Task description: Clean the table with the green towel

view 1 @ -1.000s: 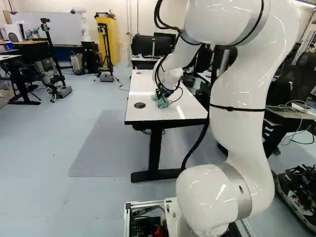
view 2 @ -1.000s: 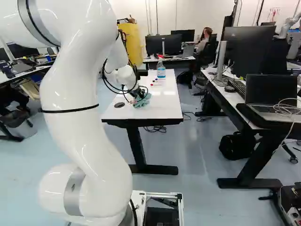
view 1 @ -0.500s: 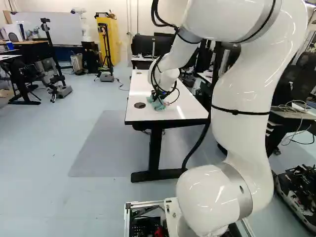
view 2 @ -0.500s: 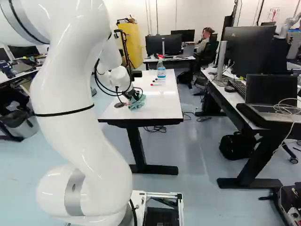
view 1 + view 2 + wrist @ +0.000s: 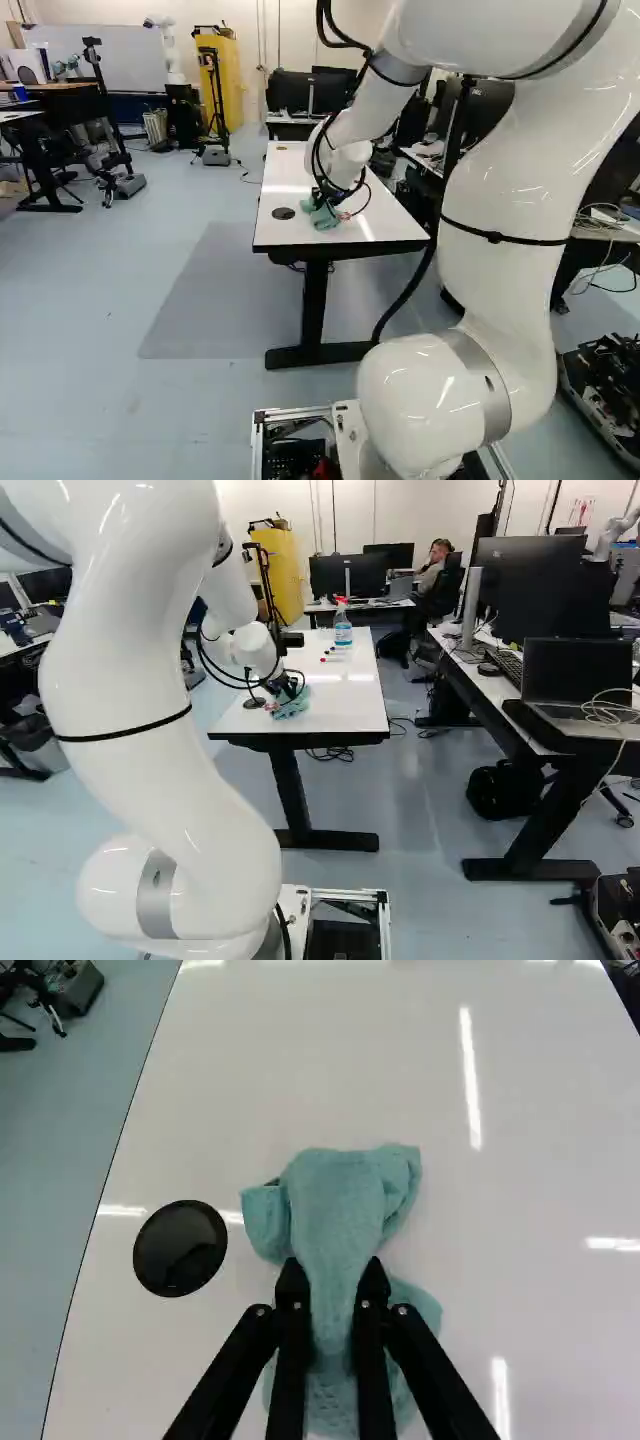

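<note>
The gripper (image 5: 289,687) is low over the near part of the white table (image 5: 345,702), its fingers partly hidden by cables and the towel. In the wrist view the gripper (image 5: 333,1275) is shut on the bunched green towel (image 5: 335,1200), whose folds pass between both fingers and spread ahead of and under them. The towel lies against the tabletop. In the left base view the green towel (image 5: 323,216) shows below the wrist, right of the round black disc.
A round black disc (image 5: 180,1248) is set in the tabletop beside the towel. Farther along the table are a spray bottle (image 5: 342,628) and some markers (image 5: 332,659). A desk with monitors and a laptop (image 5: 575,685) stands to the right. Another robot (image 5: 615,532) is at the back.
Between the earlier frames and now, the arm has shifted, and the gripped towel has slid a short way over the tabletop toward the table's near end. The base has not moved.
</note>
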`<state>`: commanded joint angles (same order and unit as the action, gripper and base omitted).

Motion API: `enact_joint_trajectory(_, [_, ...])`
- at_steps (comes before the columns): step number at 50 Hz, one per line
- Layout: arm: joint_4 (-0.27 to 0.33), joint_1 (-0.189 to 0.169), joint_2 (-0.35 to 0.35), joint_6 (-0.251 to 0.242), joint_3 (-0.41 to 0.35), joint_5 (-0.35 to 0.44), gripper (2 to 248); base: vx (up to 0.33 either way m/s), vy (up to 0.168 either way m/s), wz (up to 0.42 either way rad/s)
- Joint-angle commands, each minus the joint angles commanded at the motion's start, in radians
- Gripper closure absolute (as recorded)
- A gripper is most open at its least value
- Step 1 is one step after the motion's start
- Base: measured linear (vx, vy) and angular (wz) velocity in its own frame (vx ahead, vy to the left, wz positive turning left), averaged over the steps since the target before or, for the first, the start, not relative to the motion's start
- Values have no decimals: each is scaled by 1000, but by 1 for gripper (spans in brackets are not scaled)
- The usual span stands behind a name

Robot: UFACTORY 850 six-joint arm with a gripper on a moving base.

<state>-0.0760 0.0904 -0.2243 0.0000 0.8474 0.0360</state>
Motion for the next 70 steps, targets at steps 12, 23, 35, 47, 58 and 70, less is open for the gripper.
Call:
enact_joint_trajectory(12, [0,0,32,0,-8,0,202,0,0,0])
enact_joint_trajectory(23, [0,2,67,0,-17,-15,202,0,0,0])
enact_joint_trajectory(35, [0,9,106,0,-28,-80,202,0,0,0])
enact_joint_trajectory(47, [0,15,145,0,-37,-156,202,0,0,0])
enact_joint_trajectory(58, [0,18,188,0,-52,-222,202,0,0,0])
enact_joint_trajectory(70, [0,18,227,0,-58,-294,202,0,0,0])
